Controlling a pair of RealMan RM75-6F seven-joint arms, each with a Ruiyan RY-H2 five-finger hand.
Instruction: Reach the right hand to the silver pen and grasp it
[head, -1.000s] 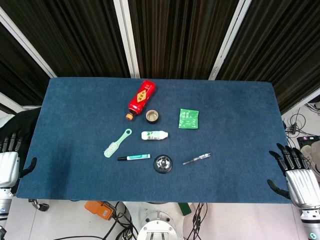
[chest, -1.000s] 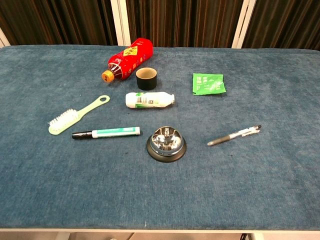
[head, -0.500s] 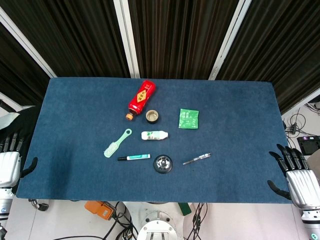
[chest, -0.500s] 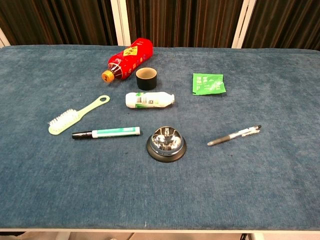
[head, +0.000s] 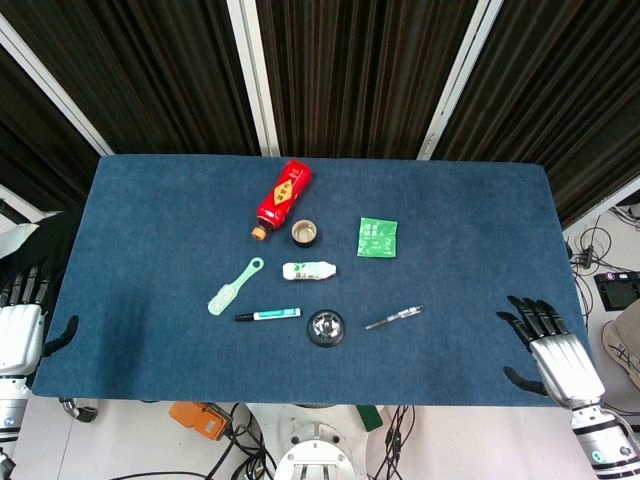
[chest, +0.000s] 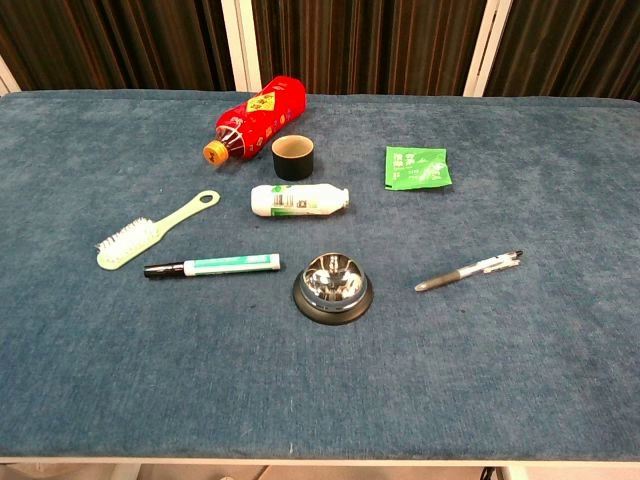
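A wide table covered in dark blue felt (head: 150, 200) is seen from above, with the objects gathered near its middle. A red plastic bottle with an orange cap (head: 281, 198) lies on its side towards the far edge, and a small dark cup (head: 305, 233) stands just beside its cap end. A green foil sachet (head: 377, 237) lies flat to the right of the cup. A pale green brush (head: 232, 287), a small white bottle lying on its side (head: 308, 270) and a green-and-white marker with a black cap (head: 267, 315) are set to the left, and a round chrome call bell on a black base (head: 326, 327) sits near the front.

The slim silver pen (head: 394, 317) lies flat and at a slant, near the bell on its right and apart from it.

The right hand (head: 548, 349) is held over the table's front right corner, its fingers spread and nothing grasped, well apart from the pen. The left hand (head: 20, 325) is held beside the left edge, fingers extended and empty.

A thin pen lying flat on felt is likely to be rolled or pushed away if the fingers are closed too early, and the bell could be knocked if the reach is carried too far left.
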